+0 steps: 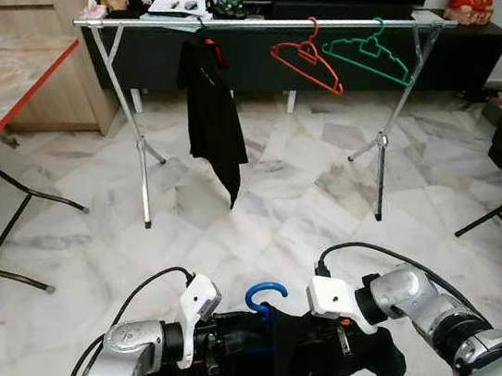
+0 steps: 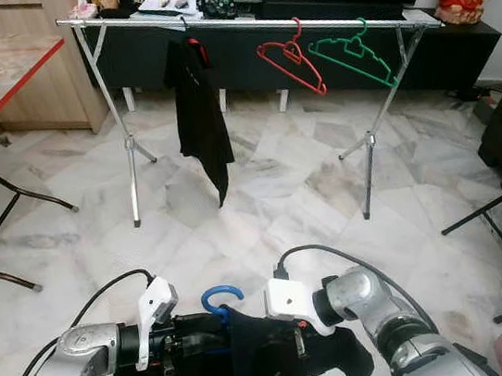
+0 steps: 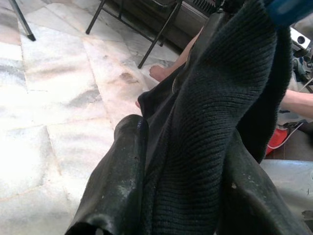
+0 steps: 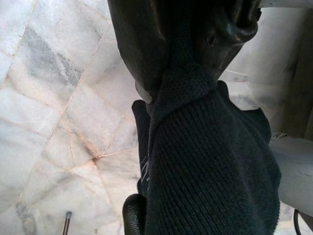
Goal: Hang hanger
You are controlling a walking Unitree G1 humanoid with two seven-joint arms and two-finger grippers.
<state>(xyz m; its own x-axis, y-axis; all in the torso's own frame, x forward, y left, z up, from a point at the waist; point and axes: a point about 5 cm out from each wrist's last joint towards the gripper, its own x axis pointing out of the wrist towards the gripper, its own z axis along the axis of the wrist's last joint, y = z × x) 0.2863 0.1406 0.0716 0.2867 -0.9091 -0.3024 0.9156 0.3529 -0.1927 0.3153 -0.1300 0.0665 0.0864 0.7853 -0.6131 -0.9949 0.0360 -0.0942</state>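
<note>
Near the robot, left gripper (image 1: pixel 217 335) and right gripper (image 1: pixel 331 324) each pinch the black garment (image 1: pixel 285 361) on the blue hanger (image 1: pixel 264 296), whose body the cloth hides; the far rack (image 1: pixel 237 23) stands well apart.

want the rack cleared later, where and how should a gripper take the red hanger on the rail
Grip the red hanger on its sloping shoulder bar just below the hook, coming from the front, the robot's side of the rail. It hangs bare and nearly face-on, so that thin bar is open to pinch. Lift up to free the hook. Stay left of the green hanger, which hangs close beside it.
</note>
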